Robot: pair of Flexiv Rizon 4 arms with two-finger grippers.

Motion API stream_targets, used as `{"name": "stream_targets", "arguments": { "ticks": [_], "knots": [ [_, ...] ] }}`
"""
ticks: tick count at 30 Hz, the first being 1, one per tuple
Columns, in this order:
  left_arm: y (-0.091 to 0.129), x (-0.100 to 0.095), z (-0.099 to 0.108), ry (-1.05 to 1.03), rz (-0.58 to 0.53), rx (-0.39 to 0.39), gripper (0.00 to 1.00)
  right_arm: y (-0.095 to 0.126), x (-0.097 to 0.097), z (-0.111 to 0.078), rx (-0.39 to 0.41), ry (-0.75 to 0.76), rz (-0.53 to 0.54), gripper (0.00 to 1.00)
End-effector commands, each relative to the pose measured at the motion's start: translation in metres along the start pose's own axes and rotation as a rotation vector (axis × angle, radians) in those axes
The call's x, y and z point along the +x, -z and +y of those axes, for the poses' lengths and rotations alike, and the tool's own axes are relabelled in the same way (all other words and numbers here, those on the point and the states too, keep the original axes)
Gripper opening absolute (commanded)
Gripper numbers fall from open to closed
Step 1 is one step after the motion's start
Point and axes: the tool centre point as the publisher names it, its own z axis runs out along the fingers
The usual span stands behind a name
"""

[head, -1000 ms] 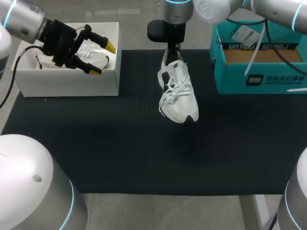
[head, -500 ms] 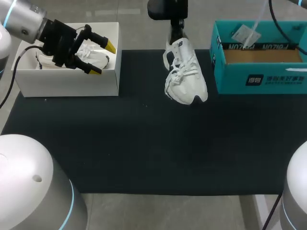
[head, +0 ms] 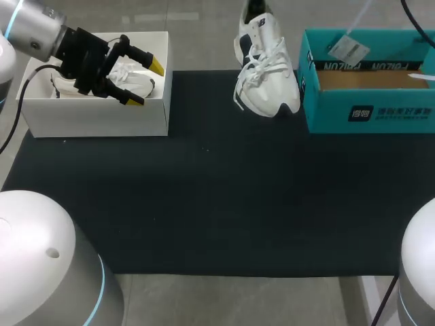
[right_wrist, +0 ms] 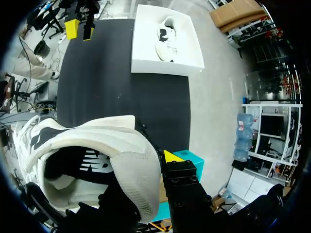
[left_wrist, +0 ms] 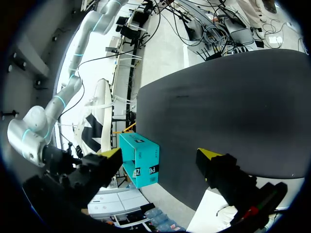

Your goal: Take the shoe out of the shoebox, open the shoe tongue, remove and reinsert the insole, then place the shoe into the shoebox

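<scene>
Head view: the shoe (head: 266, 71) hangs in the air over the far edge of the black bench mat (head: 217, 204). It's just beside the teal shoebox (head: 367, 102), on the side facing the white box (head: 95, 115). Its long axis runs heel up and far, toe down and toward me, leaning slightly toward the shoebox, with the laces facing the camera. The whole middle and near part of the mat is open, so there's loads of room. The white box sits at the other far corner with a second shoe (head: 132, 80) inside. My left fingers (head: 157, 66) hover over it, spread wide and gripping nothing.

Left wrist view: the left fingers (left_wrist: 210, 156) are spread with nothing between them. Ahead is bare mat (left_wrist: 228, 107). Past its edge is the teal shoebox (left_wrist: 141, 160), with the shoe (left_wrist: 98, 114) dangling next to it.

Right wrist view: the shoe's (right_wrist: 97, 155) heel collar is right at my right fingers (right_wrist: 171, 156), and the toe points away from them. One yellow tip presses the outside of the heel. The other finger is hidden, probably inside the collar, so I'd call it pinching the heel. Beyond lie the mat (right_wrist: 121, 92), the white box (right_wrist: 146, 58) and the left fingers (right_wrist: 73, 28).
</scene>
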Motion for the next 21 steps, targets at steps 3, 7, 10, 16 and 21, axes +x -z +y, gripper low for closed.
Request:
{"name": "stream_targets", "arguments": {
  "ticks": [3,7,10,16,21],
  "knots": [
    [0.0,0.0,0.0,0.0,0.002,0.001,1.0,0.003,-0.001,0.001,0.004,0.001,0.002,0.0],
    [0.0,0.0,0.0,0.0,0.002,0.001,1.0,0.003,-0.001,0.001,0.004,0.001,0.002,0.0],
    [0.0,0.0,0.0,0.0,0.002,0.001,1.0,0.003,-0.001,0.001,0.004,0.001,0.002,0.0],
    [0.0,0.0,0.0,0.0,0.002,0.001,1.0,0.005,-0.005,-0.006,0.003,-0.008,0.008,0.0],
    [0.0,0.0,0.0,0.0,0.002,0.001,1.0,0.01,-0.019,-0.036,-0.033,-0.037,0.004,0.0]
  ]
}}
